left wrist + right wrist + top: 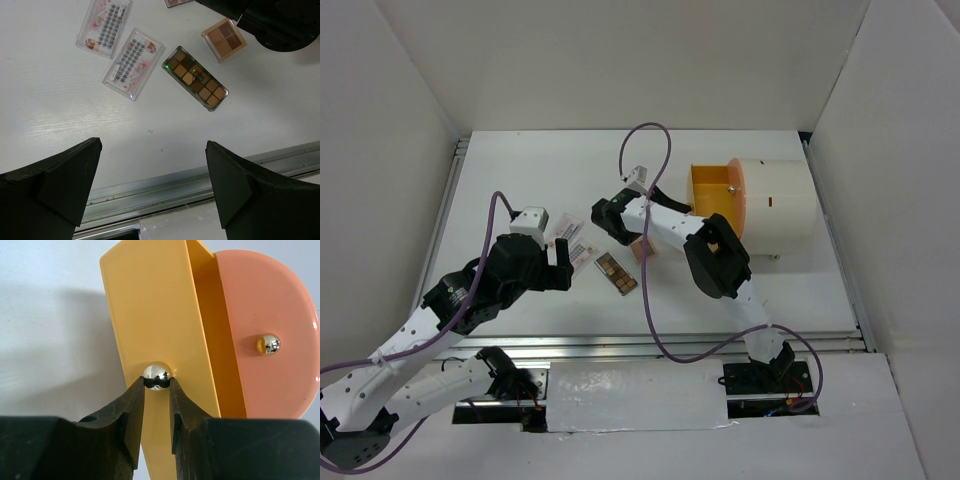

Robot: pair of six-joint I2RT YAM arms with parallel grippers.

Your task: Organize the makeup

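Right end effector [157, 382], its arm sharply bent at the elbow, is clenched on the chrome knob [157, 374] of the yellow drawer [155, 305]. Left end effector [152, 147] hovers released over the surface [50, 110], where two lash packets [133, 62] lie beside a long eyeshadow palette [195, 78].

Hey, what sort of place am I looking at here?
Probably a robotics test cell: white panels enclose a white table, left arm and right arm bolted at its edge, makeup palettes laid out.
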